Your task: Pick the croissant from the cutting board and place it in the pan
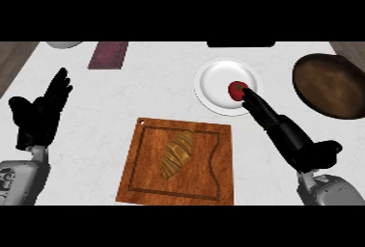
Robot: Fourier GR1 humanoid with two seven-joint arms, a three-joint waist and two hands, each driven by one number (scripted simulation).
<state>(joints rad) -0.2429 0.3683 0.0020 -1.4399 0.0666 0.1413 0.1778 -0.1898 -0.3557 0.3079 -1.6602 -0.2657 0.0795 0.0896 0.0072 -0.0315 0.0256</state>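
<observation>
2 hands in the head view. Right hand (285, 132) is stretched out flat, fingers straight, with the fingertips (248, 96) landing on a small red thing (234, 89), maybe a tomato, sitting on the white plate (214, 79). It isn't grasping anything, just touching or overlapping that red item. Left hand (41, 113) sits at the left edge, fingers up and relaxed, holding nothing.

Moving outward: the croissant (178, 154) is lying on the wooden cutting board (146, 183), roughly in the middle of it, tilted on a diagonal, and well apart from both hands. The pan (329, 87), dark brown and round, is over at the right edge just beyond the plate. Up top there's a dark reddish rectangular thing (108, 54) on the white counter (153, 82).
</observation>
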